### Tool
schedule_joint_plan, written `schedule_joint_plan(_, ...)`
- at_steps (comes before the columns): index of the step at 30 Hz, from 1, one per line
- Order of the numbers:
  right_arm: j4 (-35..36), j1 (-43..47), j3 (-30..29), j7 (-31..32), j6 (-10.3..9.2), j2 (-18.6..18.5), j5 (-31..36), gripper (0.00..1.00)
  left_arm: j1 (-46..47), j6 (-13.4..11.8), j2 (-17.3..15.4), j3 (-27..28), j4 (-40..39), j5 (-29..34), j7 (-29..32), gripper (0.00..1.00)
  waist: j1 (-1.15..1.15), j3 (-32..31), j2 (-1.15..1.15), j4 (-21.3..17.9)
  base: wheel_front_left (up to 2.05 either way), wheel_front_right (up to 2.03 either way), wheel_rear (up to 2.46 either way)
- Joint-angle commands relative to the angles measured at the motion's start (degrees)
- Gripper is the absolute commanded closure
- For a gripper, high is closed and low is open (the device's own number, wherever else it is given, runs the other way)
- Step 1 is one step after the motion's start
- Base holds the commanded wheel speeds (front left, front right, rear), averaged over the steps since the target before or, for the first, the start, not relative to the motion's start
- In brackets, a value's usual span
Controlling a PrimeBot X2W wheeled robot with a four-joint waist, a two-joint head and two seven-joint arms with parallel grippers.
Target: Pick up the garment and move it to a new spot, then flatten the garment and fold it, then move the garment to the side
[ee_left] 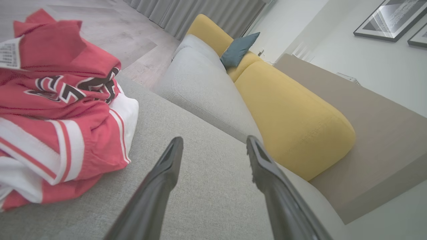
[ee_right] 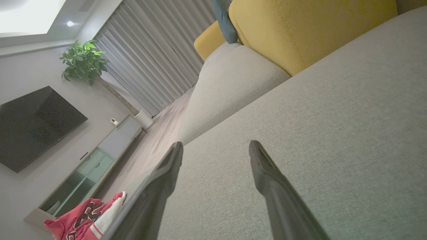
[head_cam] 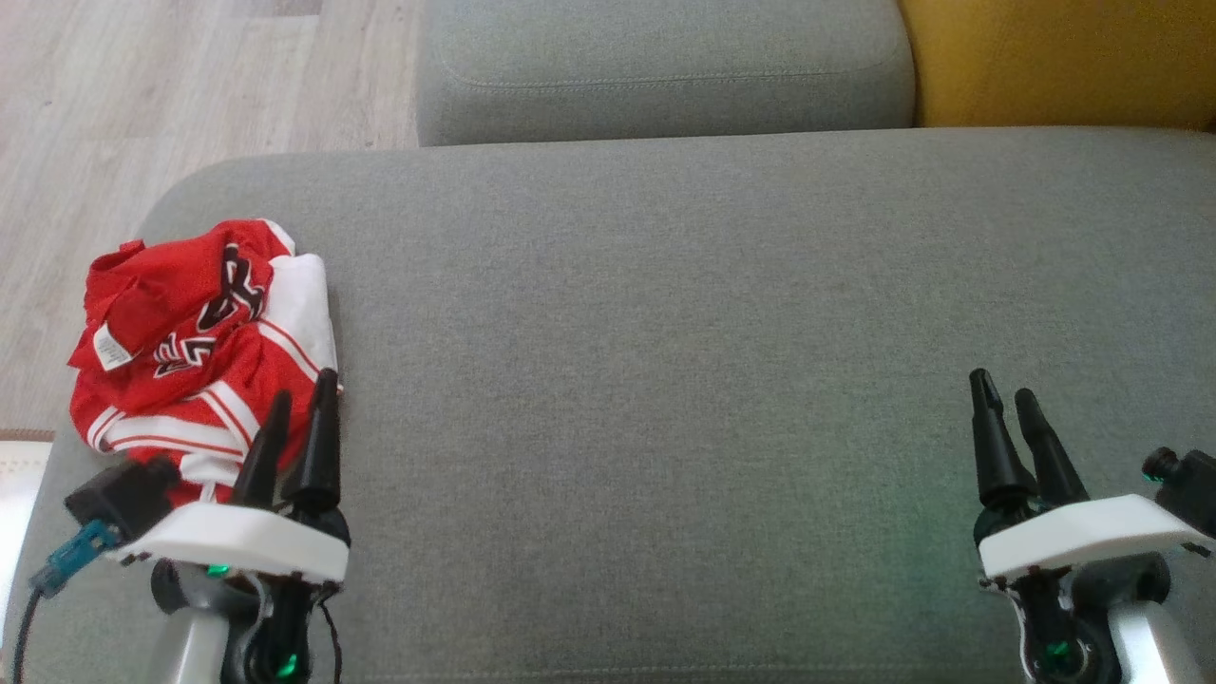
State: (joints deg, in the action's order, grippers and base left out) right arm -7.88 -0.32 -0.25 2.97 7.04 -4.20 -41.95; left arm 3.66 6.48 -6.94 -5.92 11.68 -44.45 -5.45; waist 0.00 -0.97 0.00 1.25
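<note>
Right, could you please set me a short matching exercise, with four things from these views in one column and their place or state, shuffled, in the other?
Things:
1. garment
2. left gripper
3. right gripper
4. teal pillow

Places or states:
A. open, over the bare grey seat at the robot's right
B. resting against the yellow cushions
C. crumpled at the seat's left end
D. open, close beside the garment

Pairs: 1-C, 2-D, 3-A, 4-B.
</note>
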Motion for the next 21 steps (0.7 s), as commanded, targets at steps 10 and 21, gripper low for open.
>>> schedule_joint_plan(10,2.9,-0.9,1.6,-0.8,0.31,-0.5,8.8,0.00,1.6,-0.4,-1.9,-0.3,-1.6,8.6,-2.3,0.00,0.00,-0.2,0.00,0.4,0.00,0.00,0.00)
schedule_joint_plan(21,3.5,0.1,1.9,-1.1,0.35,0.2,17.0,0.00,1.3,-0.6,-1.8,-1.3,-0.8,15.4,-4.1,0.00,0.00,-0.5,0.00,0.7,0.00,0.00,0.00)
